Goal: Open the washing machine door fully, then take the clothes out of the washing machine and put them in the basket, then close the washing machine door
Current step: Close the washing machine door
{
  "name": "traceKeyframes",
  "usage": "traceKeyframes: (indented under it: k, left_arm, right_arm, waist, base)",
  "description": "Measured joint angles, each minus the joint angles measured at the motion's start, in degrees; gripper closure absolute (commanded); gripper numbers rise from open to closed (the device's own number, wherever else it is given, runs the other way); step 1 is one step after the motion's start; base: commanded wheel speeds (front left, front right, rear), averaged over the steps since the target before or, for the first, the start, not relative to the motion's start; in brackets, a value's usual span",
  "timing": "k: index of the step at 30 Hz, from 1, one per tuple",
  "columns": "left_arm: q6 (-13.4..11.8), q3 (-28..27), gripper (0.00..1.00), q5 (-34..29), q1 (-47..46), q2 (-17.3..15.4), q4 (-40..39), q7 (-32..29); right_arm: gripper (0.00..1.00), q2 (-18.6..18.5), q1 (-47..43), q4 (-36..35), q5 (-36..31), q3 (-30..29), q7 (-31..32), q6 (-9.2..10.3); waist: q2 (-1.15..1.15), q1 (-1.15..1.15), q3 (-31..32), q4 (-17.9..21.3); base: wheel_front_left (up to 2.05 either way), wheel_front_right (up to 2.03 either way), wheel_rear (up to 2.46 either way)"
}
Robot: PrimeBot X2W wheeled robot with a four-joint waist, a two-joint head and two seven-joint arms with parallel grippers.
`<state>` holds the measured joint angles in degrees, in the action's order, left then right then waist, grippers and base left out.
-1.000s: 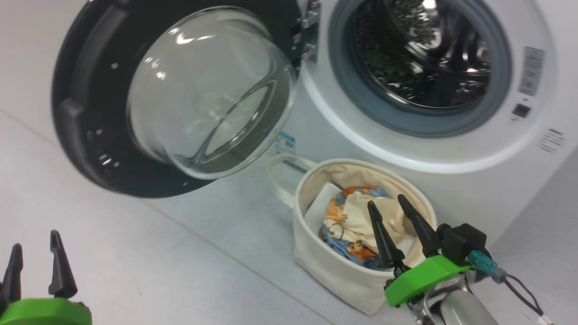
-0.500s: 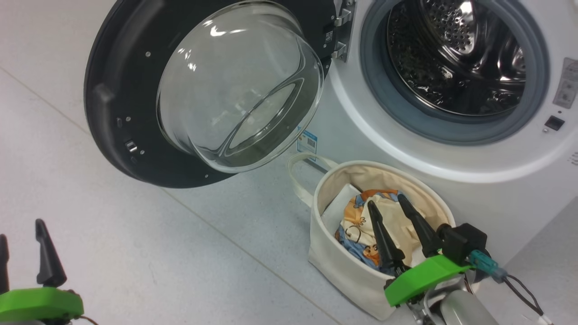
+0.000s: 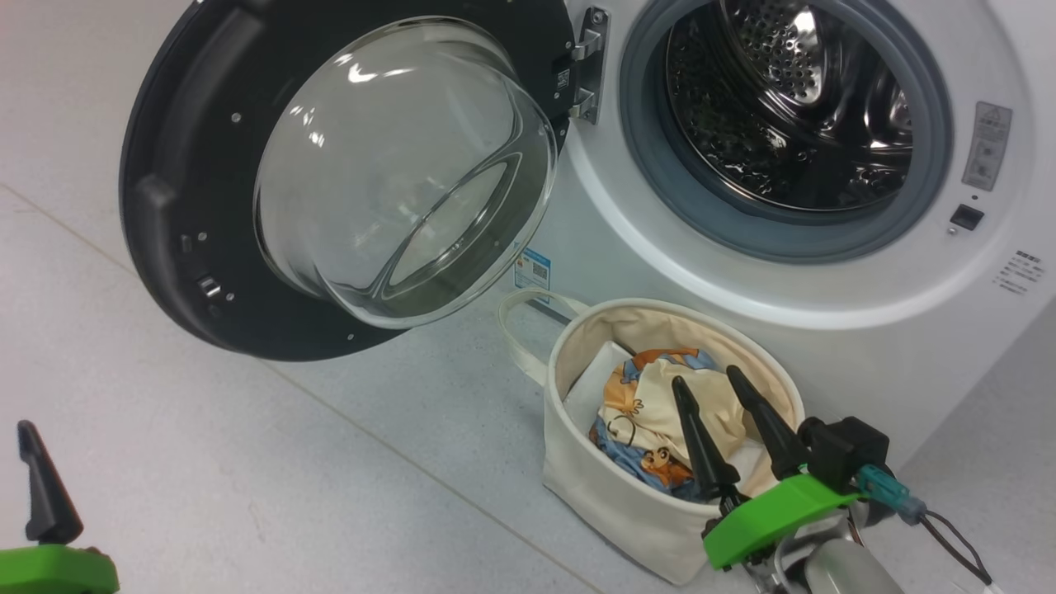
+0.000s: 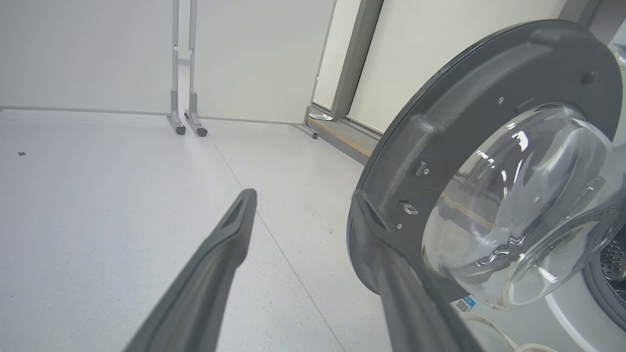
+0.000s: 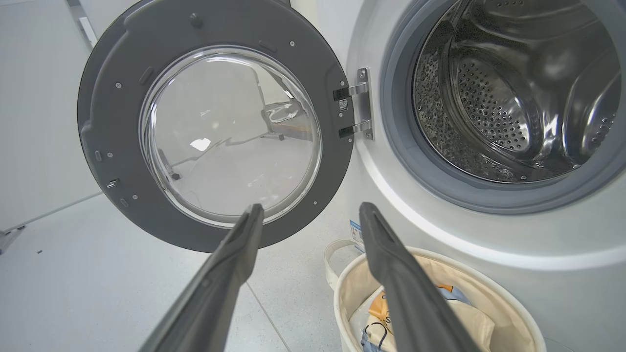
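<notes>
The large round washing machine door [image 3: 396, 173], with its wide glossy black rim and bulging clear glass bowl, stands swung wide on its metal hinge [image 3: 587, 66], its inner face turned toward the robot. Beside it, the white front-loading washing machine [image 3: 825, 330] shows a perforated steel drum [image 3: 792, 107] with no fabric in the part the cameras reach. The soft blue, orange-printed and cream-yellow clothes [image 3: 660, 404] lie inside the small round cream canvas basket [image 3: 610, 495], which sits on the pale speckled floor [image 3: 247, 462] just in front of the machine, below the opening.

The right claw [image 3: 704, 377] hovers above the basket with its dark fingers spread wide and nothing between them. The left claw [image 4: 304, 195] is likewise wide and empty, well above the floor, near the door's free edge.

Judging by this, unloading looks finished and the step in hand is closing the door. The next move likely calls for the left claw to get round behind the black rim at its free edge and push it in an arc toward the opening until the latch catches, while the right claw keeps clear of the door's sweep.
</notes>
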<state>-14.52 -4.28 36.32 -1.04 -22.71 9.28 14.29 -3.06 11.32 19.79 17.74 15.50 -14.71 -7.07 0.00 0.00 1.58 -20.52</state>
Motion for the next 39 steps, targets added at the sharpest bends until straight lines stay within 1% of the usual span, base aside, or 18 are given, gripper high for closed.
traceKeyframes:
  k: [2,7,8,9,10,15,17,18,19,22,24,26,30,35,39]
  left_arm:
    - [0.1,-0.4,0.0,0.0,0.0,0.0,-0.1,0.0]
    - [2.7,-1.8,0.0,2.7,0.0,0.0,-0.6,-0.1]
    - [3.1,-2.2,0.36,3.4,0.0,-0.1,-0.6,-0.2]
    - [3.7,-2.5,0.83,4.2,-0.1,-0.2,-0.5,-0.5]
    - [4.7,-2.9,1.0,5.6,-0.3,-0.3,-0.4,-1.2]
    - [9.5,-7.0,1.0,15.6,-4.5,-0.7,2.3,-5.9]
    - [11.5,-9.5,1.0,21.3,-7.6,-0.8,4.1,-9.1]
    - [14.0,-11.5,1.0,27.2,-10.7,-1.5,6.0,-13.0]
    - [14.9,-12.1,1.0,29.9,-12.3,-1.9,7.2,-15.0]
    - [17.8,-12.4,1.0,34.1,-16.4,-4.1,11.2,-20.3]
    - [19.1,-12.2,1.0,37.1,-19.0,-5.0,14.0,-24.6]
    - [19.5,-12.1,1.0,41.1,-22.1,-5.0,17.7,-28.3]
    - [20.5,-11.3,1.0,44.5,-28.1,-4.9,23.5,-32.9]
    - [21.1,-11.3,1.0,46.8,-33.2,-5.0,28.5,-34.9]
    - [21.2,-11.3,1.0,48.9,-37.4,-4.7,31.2,-36.2]
  right_arm:
    - [0.0,0.0,0.0,0.0,0.0,0.0,0.0,0.0]
    - [0.0,0.0,0.0,0.0,-0.1,0.0,0.0,0.0]
    - [0.0,0.0,0.0,0.0,-0.1,0.0,0.0,0.0]
    - [0.0,0.0,0.0,0.0,-0.3,0.0,0.0,0.0]
    - [0.0,0.0,0.0,0.0,-0.6,-0.1,0.0,0.0]
    - [0.0,0.0,0.1,0.0,-1.7,0.0,0.0,0.0]
    - [0.0,-0.1,0.2,0.1,-2.0,0.0,0.0,0.0]
    - [0.0,-0.4,0.3,0.1,-2.5,0.1,0.0,0.0]
    - [0.0,-0.6,0.4,0.1,-2.6,0.2,0.0,0.0]
    - [0.0,-1.5,1.3,0.1,-2.6,0.5,0.0,0.0]
    - [0.0,-2.1,1.8,0.1,-2.6,0.5,0.0,0.0]
    - [0.0,-2.8,1.9,0.1,-2.6,0.7,0.0,0.0]
    - [0.0,-4.6,1.9,0.6,-2.6,1.4,0.0,0.0]
    - [0.0,-6.4,3.8,0.8,-2.6,4.5,0.0,0.0]
    - [0.0,-8.6,6.9,0.3,-2.6,5.1,0.6,0.0]
  waist:
    - [0.0,0.0,-0.1,0.1]
    - [0.0,0.0,-0.5,0.4]
    - [0.0,0.0,-0.8,0.4]
    - [0.0,0.0,-1.1,0.4]
    - [0.0,0.0,-1.4,0.3]
    - [0.0,0.0,-3.1,0.1]
    - [0.0,0.0,-3.6,-0.1]
    - [0.0,0.0,-4.2,-0.2]
    - [0.0,0.0,-4.6,-0.3]
    - [0.0,0.0,-5.6,-0.8]
    - [0.0,0.0,-6.0,-1.3]
    - [0.0,0.0,-6.3,-2.0]
    - [0.0,0.0,-6.7,-3.8]
    - [0.0,0.0,-8.8,-4.3]
    - [0.0,0.0,-11.3,-4.4]
  base:
    - [0.0,0.0,0.0]
    - [0.0,0.0,0.0]
    - [0.0,0.0,0.0]
    - [0.0,0.0,0.0]
    - [0.0,0.0,0.0]
    - [0.0,0.0,0.0]
    - [0.0,0.0,0.0]
    - [0.0,0.0,0.0]
    - [0.0,0.0,0.0]
    - [0.0,0.0,0.0]
    - [0.0,0.0,0.0]
    - [0.0,0.0,0.0]
    - [0.0,0.0,0.0]
    - [0.0,0.0,0.0]
    - [0.0,0.0,0.0]
